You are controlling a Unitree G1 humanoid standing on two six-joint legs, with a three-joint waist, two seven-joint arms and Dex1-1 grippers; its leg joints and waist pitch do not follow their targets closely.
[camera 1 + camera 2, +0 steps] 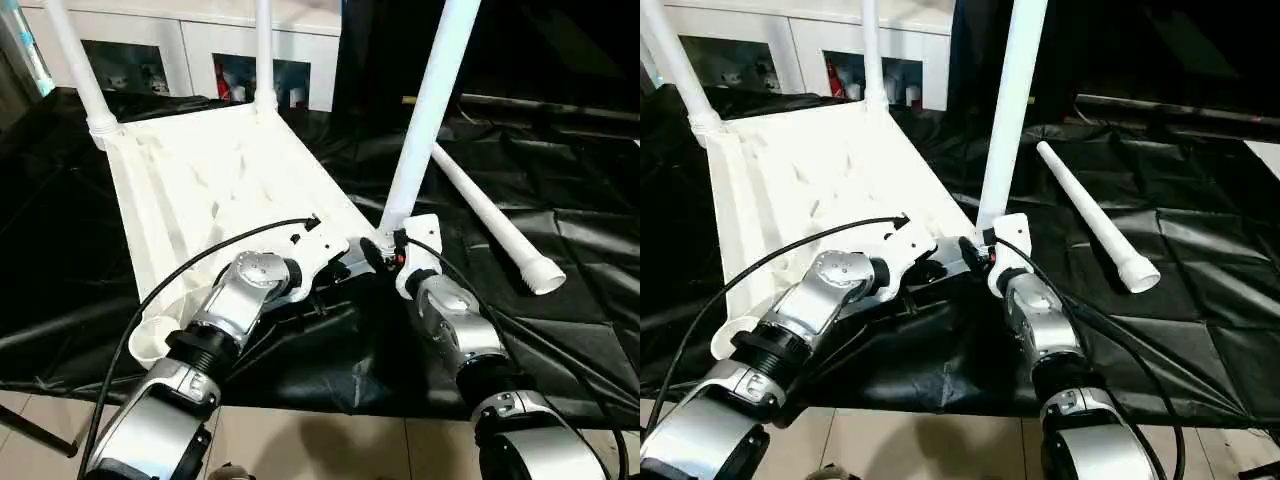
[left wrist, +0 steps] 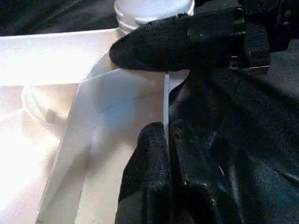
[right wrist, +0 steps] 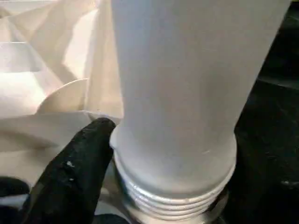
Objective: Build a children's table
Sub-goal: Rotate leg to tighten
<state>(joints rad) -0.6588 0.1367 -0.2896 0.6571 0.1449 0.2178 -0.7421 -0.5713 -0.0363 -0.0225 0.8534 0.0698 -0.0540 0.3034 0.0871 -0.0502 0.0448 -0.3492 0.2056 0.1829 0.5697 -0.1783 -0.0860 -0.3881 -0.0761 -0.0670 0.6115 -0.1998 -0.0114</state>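
Observation:
The white table top [image 1: 200, 170] lies ribbed side up on a black sheet. Two legs [image 1: 75, 60] [image 1: 263, 50] stand in its far corner sockets. A third leg [image 1: 425, 110] stands upright at the near right corner, its threaded end [image 3: 177, 196] partly showing above the socket. My right gripper [image 1: 388, 250] is shut on the base of this leg, one black finger [image 3: 79, 163] pressed against its collar. My left gripper [image 2: 140, 93] is shut on the table top's near edge beside that corner. The fourth leg [image 1: 490, 215] lies loose on the sheet to the right.
The near left corner socket [image 1: 150, 340] stands empty at the sheet's front edge. A white glass-door cabinet [image 1: 200, 50] stands behind the table top. The black sheet [image 1: 560, 330] ends at a tiled floor [image 1: 330, 440] close to me.

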